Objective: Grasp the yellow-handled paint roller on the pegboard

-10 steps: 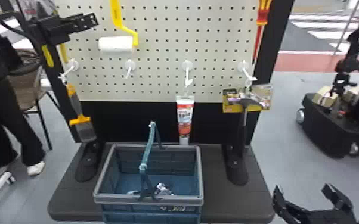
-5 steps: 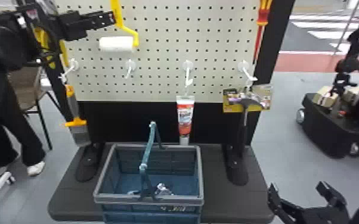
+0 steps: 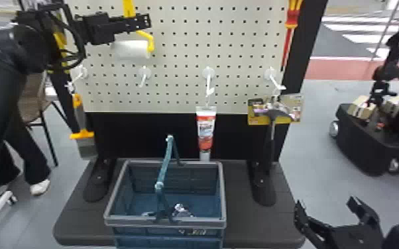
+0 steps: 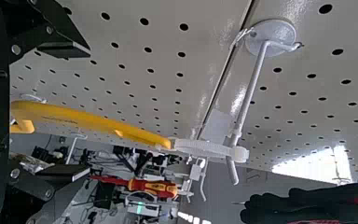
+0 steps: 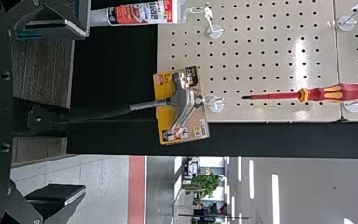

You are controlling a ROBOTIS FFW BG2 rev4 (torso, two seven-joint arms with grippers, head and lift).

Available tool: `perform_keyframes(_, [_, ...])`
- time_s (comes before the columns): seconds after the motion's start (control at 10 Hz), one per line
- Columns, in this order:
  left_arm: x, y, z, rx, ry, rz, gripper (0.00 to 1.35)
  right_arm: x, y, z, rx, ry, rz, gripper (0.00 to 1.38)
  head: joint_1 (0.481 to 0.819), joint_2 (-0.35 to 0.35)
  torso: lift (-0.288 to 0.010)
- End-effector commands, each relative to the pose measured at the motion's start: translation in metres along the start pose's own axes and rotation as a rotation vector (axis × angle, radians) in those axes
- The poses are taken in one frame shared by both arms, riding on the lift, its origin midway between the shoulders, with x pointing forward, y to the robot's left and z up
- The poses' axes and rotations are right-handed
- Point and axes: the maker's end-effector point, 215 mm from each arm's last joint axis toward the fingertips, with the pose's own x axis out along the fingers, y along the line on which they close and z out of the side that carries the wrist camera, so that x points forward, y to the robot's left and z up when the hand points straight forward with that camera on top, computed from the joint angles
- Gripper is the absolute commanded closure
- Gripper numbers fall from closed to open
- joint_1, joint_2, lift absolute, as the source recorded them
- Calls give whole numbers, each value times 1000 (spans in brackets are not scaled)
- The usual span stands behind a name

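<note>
Lined up to grasp the paint roller (image 3: pixel 131 49), hung high on the left of the pegboard (image 3: pixel 208 49).
Left gripper (image 3: pixel 144 21) spread wide, one finger on each side of the yellow handle (image 4: pixel 88 123), not yet pinching; right gripper (image 3: pixel 333 212) likewise open, parked low beside the table (image 3: pixel 258 225), well apart from the board. Next, likely: ease in to seat the handle between the fingers, squeeze shut, then mind the white hook (image 4: pixel 249 88) on lift-off.

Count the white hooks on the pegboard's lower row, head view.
4 hooks: one far left; one under the roller; one above the tube; one above the hammer. Higher ones may be hidden.
</note>
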Motion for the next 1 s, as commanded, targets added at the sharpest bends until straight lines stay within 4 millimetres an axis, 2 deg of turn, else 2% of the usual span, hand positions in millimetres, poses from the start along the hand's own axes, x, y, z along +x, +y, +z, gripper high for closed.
perform_keyframes(0.0, [5, 0, -2, 15, 32, 4, 553, -2, -1, -1, -1, 3, 1, 137, 549, 0, -100])
perform_keyframes(0.1, [8, -2, 5, 44, 44, 7, 710, -4, 0, 0, -3, 2, 3, 137, 549, 0, -100])
perform_keyframes(0.2, [9, -2, 6, 57, 57, 15, 705, -4, 0, 0, -1, 2, 3, 137, 549, 0, -100])
perform_keyframes(0.4, [8, 1, 10, 82, 69, 50, 946, -4, -1, 1, -1, 2, 4, 137, 549, 0, -100])
perform_keyframes(0.6, [8, -1, 16, 105, 76, 56, 970, -5, -1, 0, -1, 4, 4, 137, 549, 0, -100])
perform_keyframes(0.7, [8, 0, 15, 103, 72, 61, 1200, -5, -1, 0, -1, 4, 4, 137, 549, 0, -100])
perform_keyframes(0.9, [7, 1, 14, 104, 70, 66, 1210, -5, -1, 0, -3, 4, 5, 137, 549, 0, -100])
